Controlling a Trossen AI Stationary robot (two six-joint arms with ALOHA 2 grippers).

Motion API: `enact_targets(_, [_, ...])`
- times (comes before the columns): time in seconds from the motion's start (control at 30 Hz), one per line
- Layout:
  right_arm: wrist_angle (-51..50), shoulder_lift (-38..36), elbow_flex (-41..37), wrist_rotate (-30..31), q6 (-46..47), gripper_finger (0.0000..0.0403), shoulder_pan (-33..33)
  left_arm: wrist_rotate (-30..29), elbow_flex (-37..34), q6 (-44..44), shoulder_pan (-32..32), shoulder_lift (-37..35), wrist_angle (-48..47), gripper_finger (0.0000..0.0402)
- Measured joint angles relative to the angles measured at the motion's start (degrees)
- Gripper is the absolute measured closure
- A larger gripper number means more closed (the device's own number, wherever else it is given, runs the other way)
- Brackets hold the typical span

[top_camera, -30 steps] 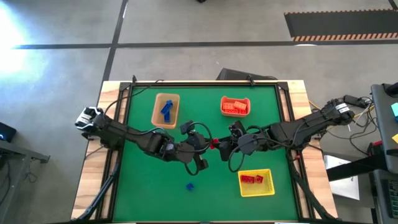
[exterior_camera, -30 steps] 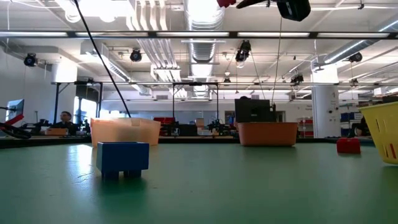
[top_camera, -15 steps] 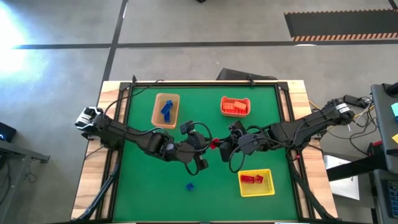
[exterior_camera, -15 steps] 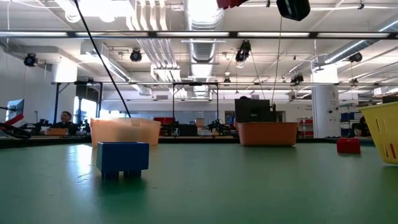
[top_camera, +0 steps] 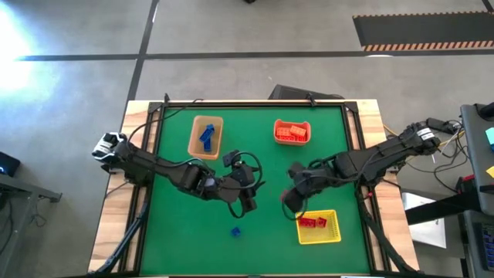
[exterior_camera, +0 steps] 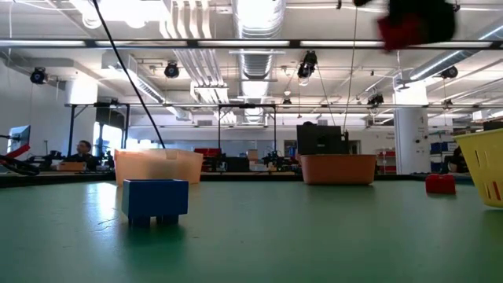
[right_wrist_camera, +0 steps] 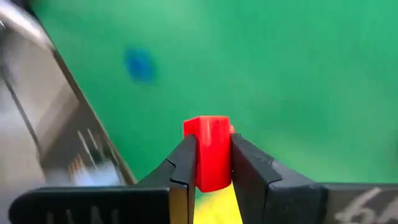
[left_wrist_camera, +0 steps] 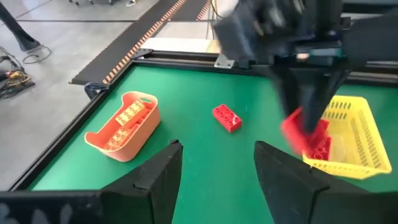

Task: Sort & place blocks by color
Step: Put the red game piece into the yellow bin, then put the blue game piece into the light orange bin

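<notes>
Handoff's done: a sec ago my two grippers met mid-table w/ a red block between them; now my right gripper (right_wrist_camera: 209,163) is clamped on that red block (right_wrist_camera: 208,152) and has swung off toward 5 o'clock, while my left gripper (left_wrist_camera: 217,171) has let go, fingers apart, nothing in them, parked near table centre. In the high view the right gripper (top_camera: 291,199) sits just at 11 o'clock of the yellow bin (top_camera: 333,232), not over it yet. The left wrist view shows the block (left_wrist_camera: 300,129) hanging in front of that bin (left_wrist_camera: 356,137), which already has red ones in it. So this red is nearly sorted; I reckon the next bit is a short carry over the rim and a drop. Other stuff: a 2nd red block (left_wrist_camera: 227,117) loose on the mat btwn the orange bin (left_wrist_camera: 122,124) and the yellow one; a blue block (top_camera: 236,231) loose at 6 o'clock of my left gripper, well apart from the tan bin (top_camera: 205,136) up at 11 o'clock. Those two are left to do.
</notes>
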Motion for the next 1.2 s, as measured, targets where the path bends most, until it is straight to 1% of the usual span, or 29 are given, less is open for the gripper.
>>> enact_targets(0.07, [-6.7, 1.2, 0.0, -6.2, 0.1, 0.0340, 1.7, 1.3, 0.0, 0.0, 0.0, 0.0, -0.8, 0.0217])
enact_targets(0.13, [-12.0, 2.7, 0.0, -10.6, 0.0, 0.0340, 3.8, 2.3, 0.0, -0.1, 0.0, 0.0, -1.4, 0.0217])
enact_targets(0.2, [-15.2, 4.5, -0.1, -13.5, 0.0, 0.0340, 5.9, 2.9, 0.0, -0.2, 0.0, 0.0, -2.8, 0.0217])
enact_targets(0.3, [-15.4, 7.6, -0.2, -15.9, -0.9, 0.0340, 8.9, 3.3, 0.0, -1.1, 0.0, 0.0, -5.4, 0.0217])
enact_targets(0.4, [-15.5, 10.9, -0.2, -15.8, -1.1, 0.0337, 11.4, 3.7, 0.0, -4.1, 0.0, -0.1, -9.1, 0.0217])
enact_targets(0.47, [-15.4, 12.6, -0.2, -15.8, -1.5, 0.0329, 12.4, 5.1, 0.0, -5.9, 0.0, -0.1, -11.6, 0.0217])
enact_targets(0.67, [-15.4, 15.2, -0.2, -16.0, -1.1, 0.0277, 12.8, 11.3, 0.0, -10.9, -0.1, -0.1, -17.1, 0.0217])
enact_targets(0.8, [-15.3, 14.9, -0.2, -16.0, -1.0, 0.0248, 12.8, 16.1, -0.1, -13.7, -0.3, -0.1, -20.7, 0.0217])
enact_targets(0.97, [-15.3, 12.7, -0.2, -15.6, -0.7, 0.0226, 12.8, 20.4, -1.1, -16.8, -1.6, -0.1, -23.6, 0.0217])
enact_targets(1.07, [-15.4, 11.2, -0.2, -14.4, 0.0, 0.0220, 12.8, 21.1, -2.9, -18.8, -3.2, -0.1, -23.6, 0.0217])
enact_targets(1.2, [-15.3, 8.7, -0.2, -10.5, 1.9, 0.0218, 12.8, 21.3, -6.9, -22.6, -5.6, -0.1, -22.1, 0.0217])
